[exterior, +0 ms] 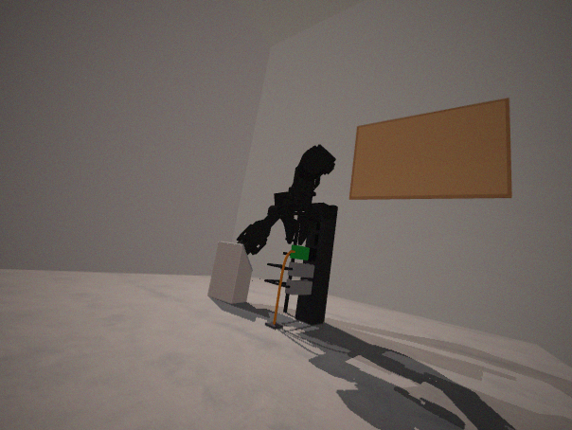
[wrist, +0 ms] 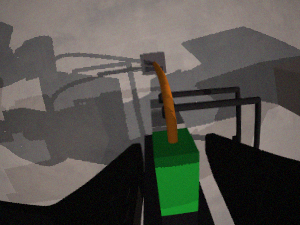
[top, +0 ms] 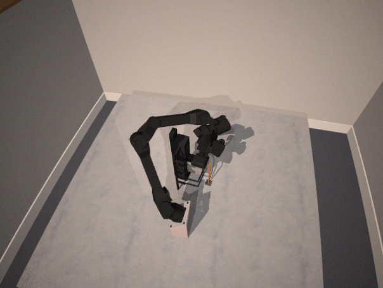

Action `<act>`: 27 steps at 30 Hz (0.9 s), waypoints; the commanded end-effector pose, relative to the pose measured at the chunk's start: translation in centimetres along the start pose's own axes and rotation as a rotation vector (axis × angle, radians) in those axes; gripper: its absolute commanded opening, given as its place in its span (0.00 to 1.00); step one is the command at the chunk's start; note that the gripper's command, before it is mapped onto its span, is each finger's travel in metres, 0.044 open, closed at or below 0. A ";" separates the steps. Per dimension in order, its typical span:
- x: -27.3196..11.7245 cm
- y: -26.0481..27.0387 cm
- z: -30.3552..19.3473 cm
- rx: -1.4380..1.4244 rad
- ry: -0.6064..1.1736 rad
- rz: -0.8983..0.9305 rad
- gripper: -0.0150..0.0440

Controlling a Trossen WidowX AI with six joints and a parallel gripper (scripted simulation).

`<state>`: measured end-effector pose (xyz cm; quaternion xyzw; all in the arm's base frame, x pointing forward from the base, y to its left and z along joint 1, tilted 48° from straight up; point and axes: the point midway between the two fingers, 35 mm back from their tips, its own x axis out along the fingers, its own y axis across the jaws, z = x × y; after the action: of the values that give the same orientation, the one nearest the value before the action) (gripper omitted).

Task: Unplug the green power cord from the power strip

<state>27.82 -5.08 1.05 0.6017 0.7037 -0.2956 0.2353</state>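
The green plug is at the front of the upright black power strip, above two grey blocks; the arm hides it in the top view. Its orange cord curves down to a small base. My gripper is partly open and points down from above. In the wrist view its black fingers stand on either side of the plug, with a gap at each side. Nothing is gripped. Its fingertips are hidden in the top view.
Two grey blocks sit below the green plug. Thin black bars stick out beside them. The arm's base stands on a pale block. A brown board hangs on the wall.
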 end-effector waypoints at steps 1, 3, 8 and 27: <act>0.1 -0.1 -0.9 0.004 0.005 -0.001 0.53; 0.1 -0.1 -1.3 0.004 0.005 -0.001 0.53; 0.1 -0.1 -1.8 0.004 0.006 -0.001 0.53; 1.3 -0.1 -1.8 0.004 0.006 -0.001 0.53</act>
<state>27.68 -3.09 1.61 0.6014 0.7043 -0.2946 0.2353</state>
